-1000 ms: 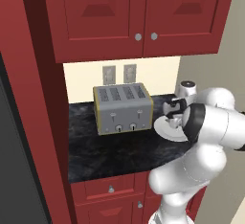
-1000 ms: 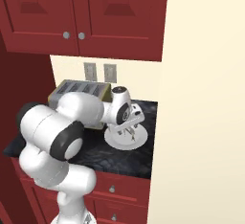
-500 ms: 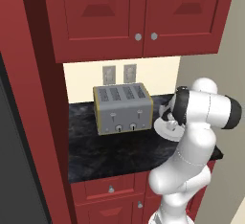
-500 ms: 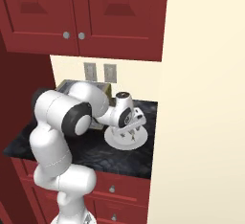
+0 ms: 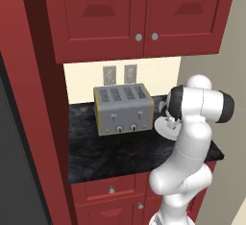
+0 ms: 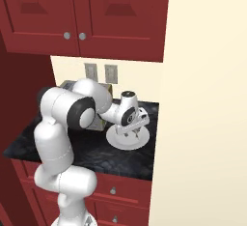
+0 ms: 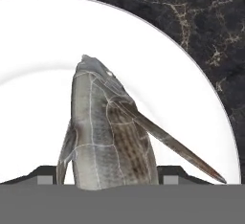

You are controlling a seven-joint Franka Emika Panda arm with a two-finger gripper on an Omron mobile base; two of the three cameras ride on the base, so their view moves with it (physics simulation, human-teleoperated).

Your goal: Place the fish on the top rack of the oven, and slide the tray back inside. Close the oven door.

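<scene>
The slim silvery-grey fish (image 7: 107, 132) with pale scale outlines lies directly ahead of the end effector (image 7: 109, 175), between its two dark tips — long axis running straight away from the hand, head farthest. A thin brown fin juts off to one side. Beneath it is the round white glossy plate (image 7: 191, 98), on the black veined-marble tabletop (image 7: 201, 22).

The tips flank the body closely; whether they actually pinch it, I cannot tell.

From the right base view, the end effector (image 6: 133, 129) hangs just over the plate (image 6: 116, 142), beside the boxy brushed-steel four-slot toaster (image 5: 124, 107).
</scene>
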